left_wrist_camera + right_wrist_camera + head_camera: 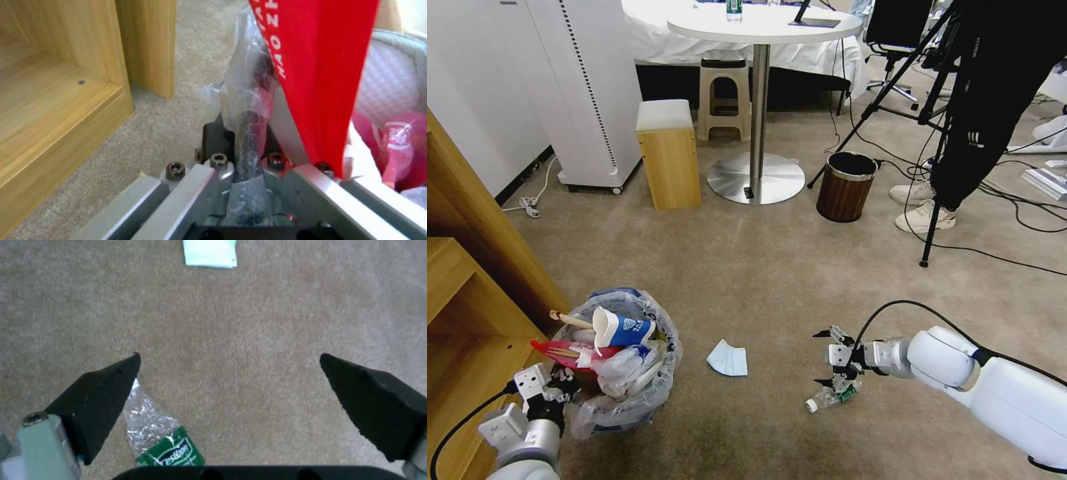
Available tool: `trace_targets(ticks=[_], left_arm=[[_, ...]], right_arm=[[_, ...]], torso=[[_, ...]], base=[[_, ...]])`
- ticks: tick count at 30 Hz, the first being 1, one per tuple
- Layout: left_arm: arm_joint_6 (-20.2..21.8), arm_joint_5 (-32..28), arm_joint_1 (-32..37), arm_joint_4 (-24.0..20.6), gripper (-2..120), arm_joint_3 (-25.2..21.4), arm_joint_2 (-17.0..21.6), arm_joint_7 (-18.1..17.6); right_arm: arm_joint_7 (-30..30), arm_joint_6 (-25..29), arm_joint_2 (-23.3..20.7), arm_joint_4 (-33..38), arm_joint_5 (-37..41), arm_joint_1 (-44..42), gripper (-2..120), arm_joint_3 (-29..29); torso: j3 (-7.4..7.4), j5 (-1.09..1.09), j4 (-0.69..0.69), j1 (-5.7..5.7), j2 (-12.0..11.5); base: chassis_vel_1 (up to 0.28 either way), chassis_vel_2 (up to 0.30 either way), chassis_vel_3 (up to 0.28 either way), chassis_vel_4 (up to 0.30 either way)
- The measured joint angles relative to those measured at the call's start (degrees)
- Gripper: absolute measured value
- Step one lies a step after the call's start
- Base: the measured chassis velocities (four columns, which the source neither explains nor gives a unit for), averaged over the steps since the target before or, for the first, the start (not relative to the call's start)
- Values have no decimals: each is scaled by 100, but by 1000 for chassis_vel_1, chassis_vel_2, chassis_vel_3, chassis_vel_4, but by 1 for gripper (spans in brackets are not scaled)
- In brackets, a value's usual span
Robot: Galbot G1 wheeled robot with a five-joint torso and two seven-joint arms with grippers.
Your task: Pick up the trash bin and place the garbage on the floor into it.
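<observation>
Carpet [774, 280] is seen beneath the wide-open, empty right gripper [826, 357], the bottle [831, 396] lying just below it, while the bin [620, 373] rim is clamped by the left gripper [560, 385].

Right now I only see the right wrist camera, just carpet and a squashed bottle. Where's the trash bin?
Observer: The trash bin is on the robot's left side, beyond the blue paper from the bottle.
Operator: Is anything holding it?
Observer: Yes, the left gripper is shut on its bag-covered rim.
Operator: Is it empty?
Observer: No, a paper cup and a red wrapper poke out on top.
</observation>
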Motion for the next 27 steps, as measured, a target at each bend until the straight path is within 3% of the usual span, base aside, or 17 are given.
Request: trace_targets(ticks=[18,27], left_arm=[[13,91,-33,133,0,91,-105,4],[14,72,-175,265,0,106,-41,1]], right_arm=[[145,-70,249,-533,217,-45,100,-111],[275,-263,85,-806,342,-8,100,-646]], torso=[[0,0,0,0,0],[0,0,-1,0,0]], base=[[0,0,0,0],[0,0,0,0]])
